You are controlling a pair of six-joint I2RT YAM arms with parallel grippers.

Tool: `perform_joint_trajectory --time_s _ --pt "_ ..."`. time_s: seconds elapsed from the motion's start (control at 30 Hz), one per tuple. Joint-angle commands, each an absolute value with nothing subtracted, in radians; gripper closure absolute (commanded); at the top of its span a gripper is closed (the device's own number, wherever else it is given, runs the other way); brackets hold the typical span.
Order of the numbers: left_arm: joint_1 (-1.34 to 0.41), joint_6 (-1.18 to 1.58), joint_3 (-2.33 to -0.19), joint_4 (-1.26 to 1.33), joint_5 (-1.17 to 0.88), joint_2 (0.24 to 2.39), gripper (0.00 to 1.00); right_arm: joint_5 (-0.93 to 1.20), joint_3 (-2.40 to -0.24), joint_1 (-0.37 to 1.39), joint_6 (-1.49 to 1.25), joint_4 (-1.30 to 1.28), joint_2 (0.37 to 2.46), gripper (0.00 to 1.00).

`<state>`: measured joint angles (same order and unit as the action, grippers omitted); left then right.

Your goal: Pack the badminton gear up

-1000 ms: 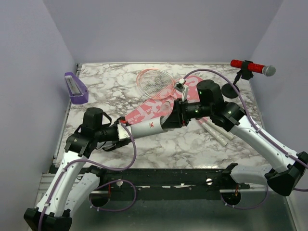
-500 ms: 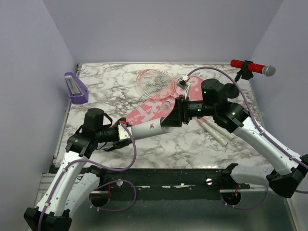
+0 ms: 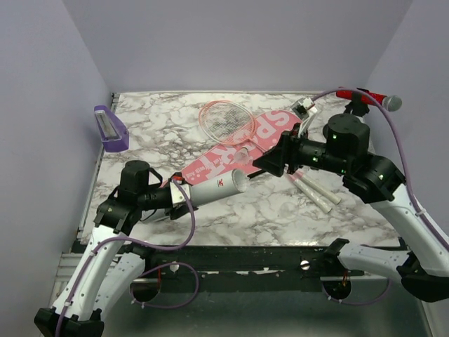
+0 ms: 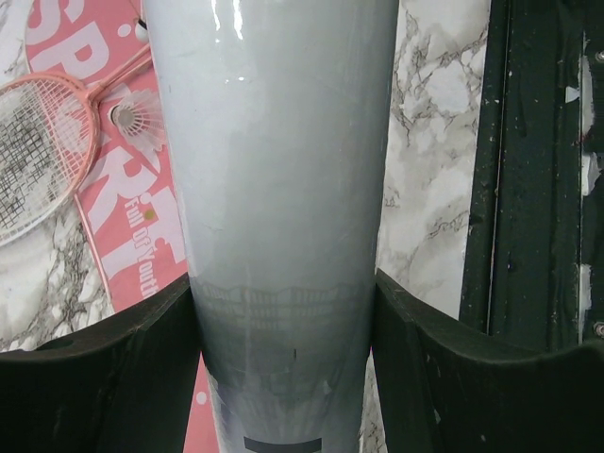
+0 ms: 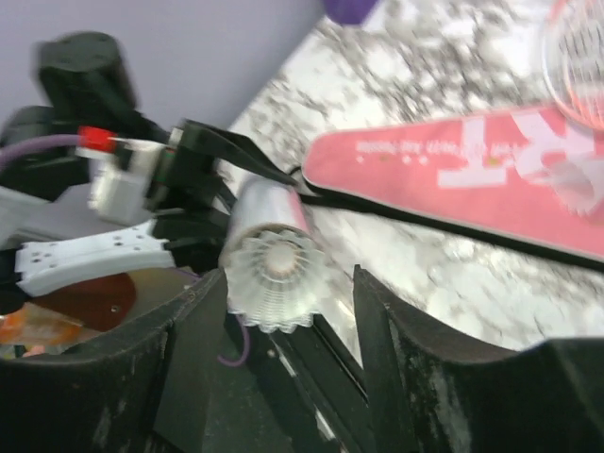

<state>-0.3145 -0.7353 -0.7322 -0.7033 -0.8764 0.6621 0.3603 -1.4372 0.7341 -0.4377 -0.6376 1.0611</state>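
My left gripper (image 3: pixel 184 195) is shut on the white tube (image 3: pixel 214 187) and holds it level above the table, mouth to the right; the tube fills the left wrist view (image 4: pixel 283 142). A white shuttlecock (image 5: pixel 278 274) sits in the tube's mouth, its skirt sticking out. My right gripper (image 3: pixel 261 163) is open, a short way right of the mouth, holding nothing. The long pink bag (image 3: pixel 245 147) lies flat behind the tube. A second shuttlecock (image 3: pixel 240 152) rests on it. The pink racket's head (image 3: pixel 224 118) lies at the back. Pale handles (image 3: pixel 314 191) lie under my right arm.
A red microphone (image 3: pixel 365 97) on a black stand is at the back right, close behind my right arm. A small purple tray (image 3: pixel 110 128) leans at the left edge. Purple cables hang from both arms. The black rail runs along the near edge.
My right gripper has drawn back to the right, away from the tube's mouth, and its arm has risen. The left gripper still holds the tube in about the same place.
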Motion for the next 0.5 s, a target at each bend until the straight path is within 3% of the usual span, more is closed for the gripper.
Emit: perform_joint_trajectory --time_s 0.0,0.47 --pt "-0.318 -0.693 -0.745 -0.663 -0.937 0.653 0.6 0.232 -1.332 0.742 -0.38 -0.738 1.097 0.33" --pt "-0.318 -0.63 -0.772 -0.609 -0.948 0.675 0.6 0.406 -1.177 0.741 -0.471 -0.528 1.141 0.31"
